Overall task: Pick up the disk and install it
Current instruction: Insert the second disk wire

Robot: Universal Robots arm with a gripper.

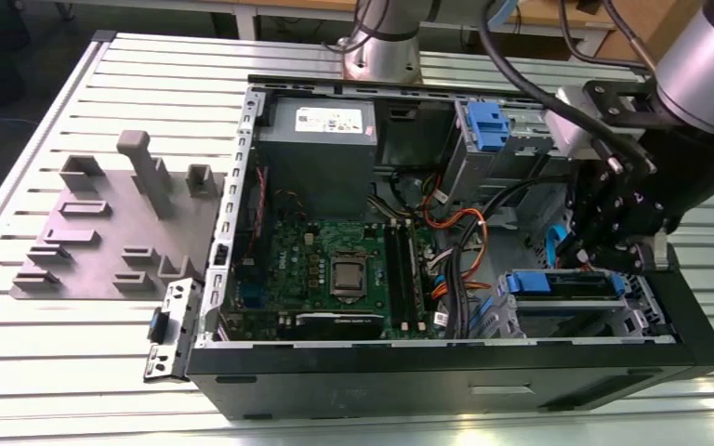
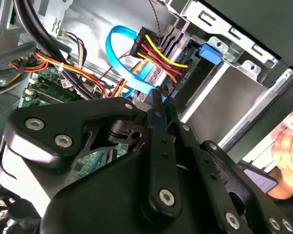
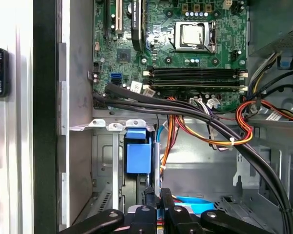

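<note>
Inside the open computer case (image 1: 227,279), the gripper (image 1: 615,265) sat just above the disk (image 1: 564,284) in its drive bay, fingers drawn narrow; seating apparently remained, calling for a straight press.

Blue-bracketed disk (image 1: 563,284) seated in case bay

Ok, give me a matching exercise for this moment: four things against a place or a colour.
Things:
1. power supply box
2. grey fixture block
3. gripper
4. looped flat cable

Place or colour:
A. blue
B. on the table, outside the case
C. inside the case, white sticker on top
D. over the drive bay at the exterior view's right

Pairs: 1-C, 2-B, 3-D, 4-A
</note>
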